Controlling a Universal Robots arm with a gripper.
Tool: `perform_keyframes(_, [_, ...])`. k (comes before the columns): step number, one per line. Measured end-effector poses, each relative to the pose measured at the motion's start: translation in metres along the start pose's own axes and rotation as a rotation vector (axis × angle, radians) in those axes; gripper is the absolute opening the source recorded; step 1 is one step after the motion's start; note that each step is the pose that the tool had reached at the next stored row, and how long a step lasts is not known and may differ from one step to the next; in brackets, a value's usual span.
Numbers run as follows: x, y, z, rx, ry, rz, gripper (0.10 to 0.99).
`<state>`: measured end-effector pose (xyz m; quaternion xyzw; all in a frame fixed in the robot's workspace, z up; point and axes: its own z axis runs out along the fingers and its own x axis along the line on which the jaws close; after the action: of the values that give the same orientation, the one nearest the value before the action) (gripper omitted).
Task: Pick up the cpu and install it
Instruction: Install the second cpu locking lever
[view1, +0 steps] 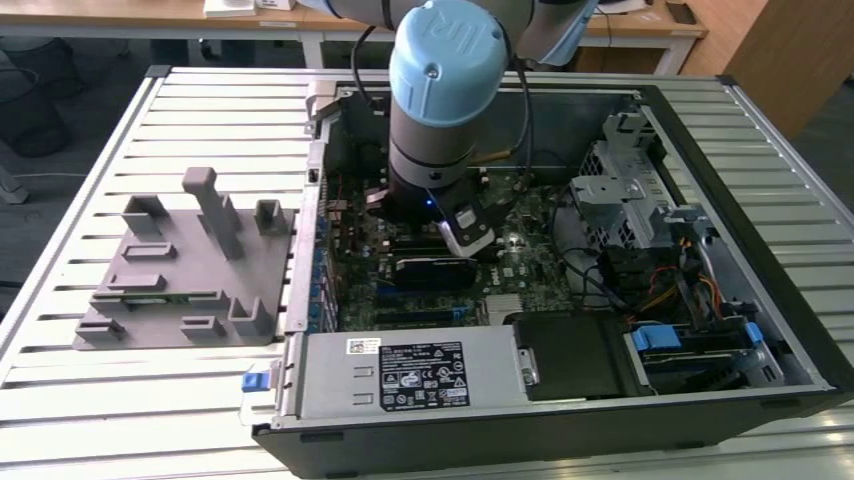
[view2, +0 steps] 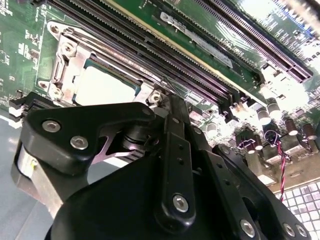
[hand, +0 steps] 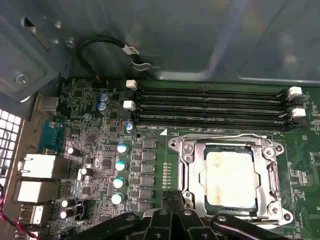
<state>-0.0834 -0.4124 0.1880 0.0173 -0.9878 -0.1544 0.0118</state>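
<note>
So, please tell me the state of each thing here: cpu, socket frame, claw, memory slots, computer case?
cpu: seated in the socket, not held.
socket frame: closed around the cpu's rim.
claw: shut, empty, beside the socket.
memory slots: empty but for one stick.
case: lying flat, side open.

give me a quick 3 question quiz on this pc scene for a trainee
1. True or false: the cpu lies inside the socket frame on the motherboard.
2. In the exterior view, the grey plastic tray sits to which side of the computer case? A) the exterior view's left B) the exterior view's right
3. Fill in: in the first wrist view, the four long memory slots hold ____ memory sticks.

Key: 1 true; 2 A; 3 no
</note>
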Motion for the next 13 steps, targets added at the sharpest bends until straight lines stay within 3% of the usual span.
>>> perform_keyframes(6, [0.0003, -0.0002, 0.0007, -0.001, -0.0002, 0.000, 0.106])
perform_keyframes(13, [0.0006, 0.0029, -0.0088, -0.002, -0.0003, 0.000, 0.106])
